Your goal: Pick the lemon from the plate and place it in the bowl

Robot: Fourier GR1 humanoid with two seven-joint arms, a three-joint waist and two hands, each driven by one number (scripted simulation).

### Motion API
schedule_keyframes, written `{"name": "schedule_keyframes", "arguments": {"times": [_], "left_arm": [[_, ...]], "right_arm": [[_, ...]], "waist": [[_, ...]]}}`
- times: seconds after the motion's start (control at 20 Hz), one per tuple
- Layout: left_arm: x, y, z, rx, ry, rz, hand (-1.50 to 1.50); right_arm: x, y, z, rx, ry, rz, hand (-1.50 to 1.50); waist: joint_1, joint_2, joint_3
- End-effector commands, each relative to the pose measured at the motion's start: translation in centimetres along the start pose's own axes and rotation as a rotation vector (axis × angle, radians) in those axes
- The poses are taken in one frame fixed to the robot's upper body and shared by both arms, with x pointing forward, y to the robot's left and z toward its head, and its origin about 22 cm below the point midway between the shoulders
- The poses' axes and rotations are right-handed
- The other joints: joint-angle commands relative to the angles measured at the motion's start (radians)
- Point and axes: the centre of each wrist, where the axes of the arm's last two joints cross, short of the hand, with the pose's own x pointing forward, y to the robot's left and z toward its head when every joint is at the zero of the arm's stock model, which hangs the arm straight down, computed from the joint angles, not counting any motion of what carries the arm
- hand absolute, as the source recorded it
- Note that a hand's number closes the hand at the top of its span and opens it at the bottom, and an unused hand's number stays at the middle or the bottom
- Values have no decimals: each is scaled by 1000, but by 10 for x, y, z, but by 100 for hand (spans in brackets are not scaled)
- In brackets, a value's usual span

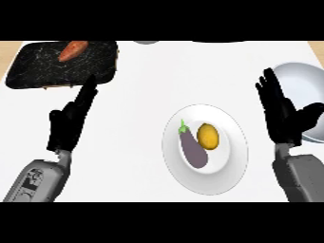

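We see the lemon [208,135] lying on the white plate [227,166], toward the plate's right half, just beside a purple eggplant [193,148] with a green stem that lies lengthwise on the left half. The two look close enough to touch; we can't tell for sure. The plate sits on the white surface [143,80] around the middle, nearer the near edge.

The bowl [315,88], grey and metallic, is at the right edge of the surface, partly cut off by the frame, well apart from the plate.

Our right hand [285,116] stands between plate and bowl, fingers [270,88] straight and pointing toward the far edge, thumb spread out to the right and overlapping the bowl's near rim in view. It holds nothing. Whether the thumb actually touches the bowl we can't tell.

Our left hand [70,121] is over the left part of the surface, fingers straight, angled toward the far edge, tips near the near-right corner of a dark speckled tray [31,71]. It holds nothing either. The tray sits at the far-left corner of the surface with an orange-red vegetable [73,50] on it, possibly a sweet potato or carrot.

A small grey object [147,42] shows at the far edge, mostly cut off, not identifiable.

Both grey forearms come in from the near edge.
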Motion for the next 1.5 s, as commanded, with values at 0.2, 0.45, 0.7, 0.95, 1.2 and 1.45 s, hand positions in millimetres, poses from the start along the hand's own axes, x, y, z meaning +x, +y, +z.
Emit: {"name": "schedule_keyframes", "arguments": {"times": [0.2,0.45,0.7,0.95,1.2,1.45], "left_arm": [[-7,74,9,214,-17,-74,0],[-11,74,11,258,19,-33,0],[-17,97,33,274,25,-27,0],[-11,92,26,248,12,-26,0],[-1,73,25,235,8,-5,0],[3,82,30,222,1,-7,0]], "right_arm": [[81,-18,-3,110,-418,287,150],[-2,-62,37,-266,31,690,-150],[-15,-8,115,-205,-53,772,-150],[17,24,158,-279,-5,808,-150],[66,31,134,-290,32,869,-150],[128,32,104,-243,48,909,-150]], "waist": [[30,-27,-7],[-31,-34,-15],[-9,-33,-11],[-3,-19,-9],[22,-13,-5],[32,-12,-5]]}}
